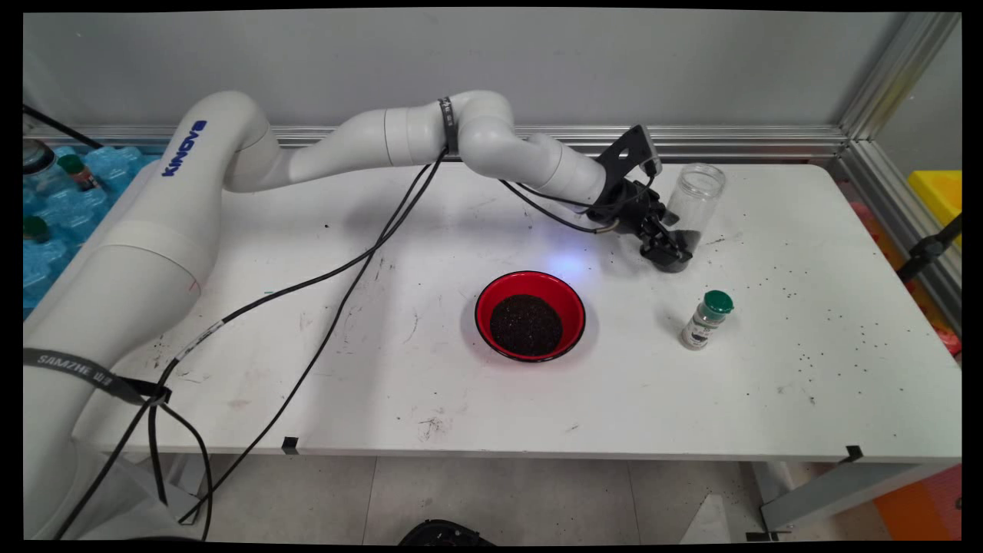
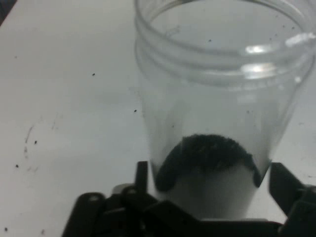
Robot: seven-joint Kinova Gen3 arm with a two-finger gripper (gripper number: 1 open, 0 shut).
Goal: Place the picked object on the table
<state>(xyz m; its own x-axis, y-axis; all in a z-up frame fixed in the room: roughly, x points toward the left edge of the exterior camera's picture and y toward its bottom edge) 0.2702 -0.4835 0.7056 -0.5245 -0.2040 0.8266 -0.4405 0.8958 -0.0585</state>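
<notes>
A clear plastic jar (image 1: pixel 697 198) without a lid stands upright at the table's back right, with a little dark granular stuff at its bottom. My gripper (image 1: pixel 674 257) is low at the jar's base, its fingers pressed against both sides of it. In the hand view the jar (image 2: pixel 212 89) fills the middle, and the fingers (image 2: pixel 142 174) flank its lower walls. A red bowl (image 1: pixel 482 311) holding a heap of dark grains sits in the table's middle, to the gripper's near left. A small spice bottle (image 1: pixel 706 319) with a green cap stands nearer, just right of the bowl.
Loose dark grains (image 1: pixel 837 322) are scattered over the table's right part. An aluminium rail (image 1: pixel 729 140) runs along the back edge and a post rises at the right. Blue packs with bottles (image 1: pixel 54 200) lie off the table's left. Black cables (image 1: pixel 345 269) hang across the left half.
</notes>
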